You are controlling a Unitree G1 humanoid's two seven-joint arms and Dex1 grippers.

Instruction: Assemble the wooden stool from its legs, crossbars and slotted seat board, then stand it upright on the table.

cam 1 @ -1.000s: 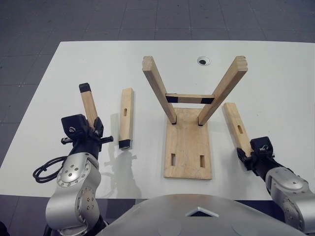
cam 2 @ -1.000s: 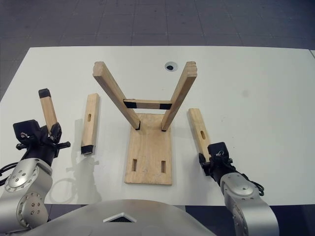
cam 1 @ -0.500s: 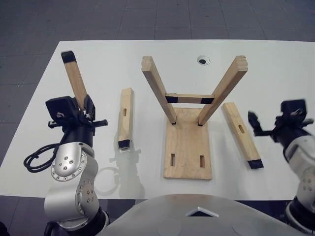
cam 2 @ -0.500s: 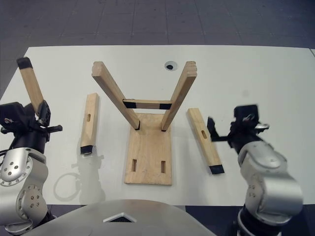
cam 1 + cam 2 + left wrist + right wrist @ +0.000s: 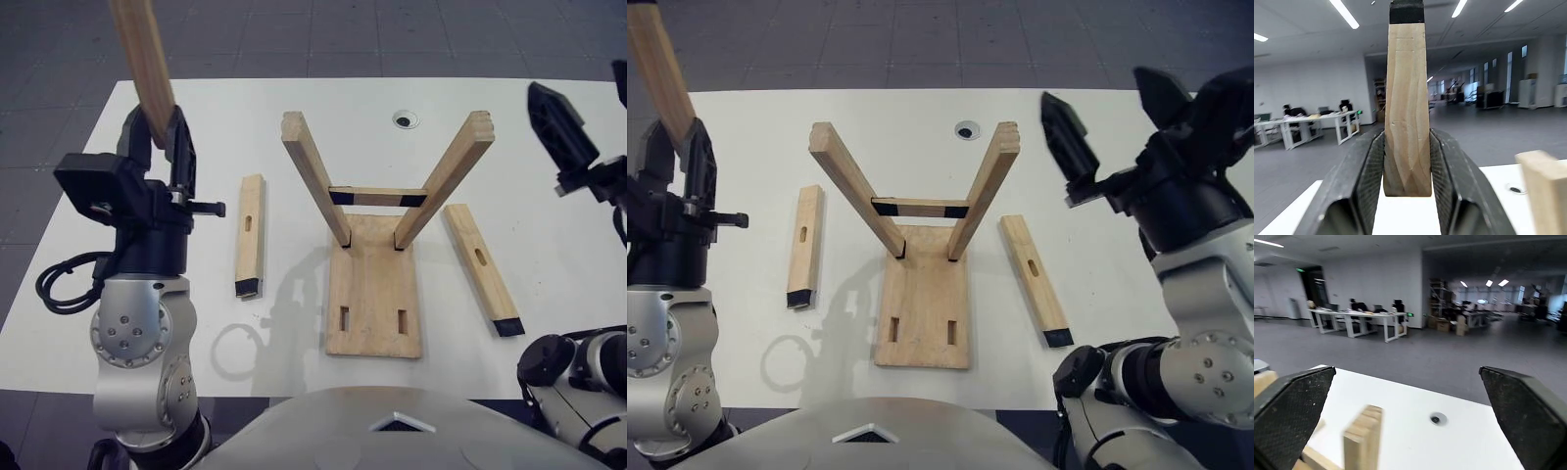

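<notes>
Left jaws clamp a crossbar point(image 5: 145, 59); grommet point(image 5: 405, 120) behind seat board point(image 5: 373, 294).

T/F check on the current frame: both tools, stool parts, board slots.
1. The left tool clamps a crossbar held in the air. True.
2. The right tool holds a crossbar too. False: it is open and empty.
3. A crossbar joins two standing legs on the seat board. True.
4. All four board slots are filled. False: the two near slots are empty.
5. Both spare legs lie left of the board. False: one loose leg lies left of it, the other right.
</notes>
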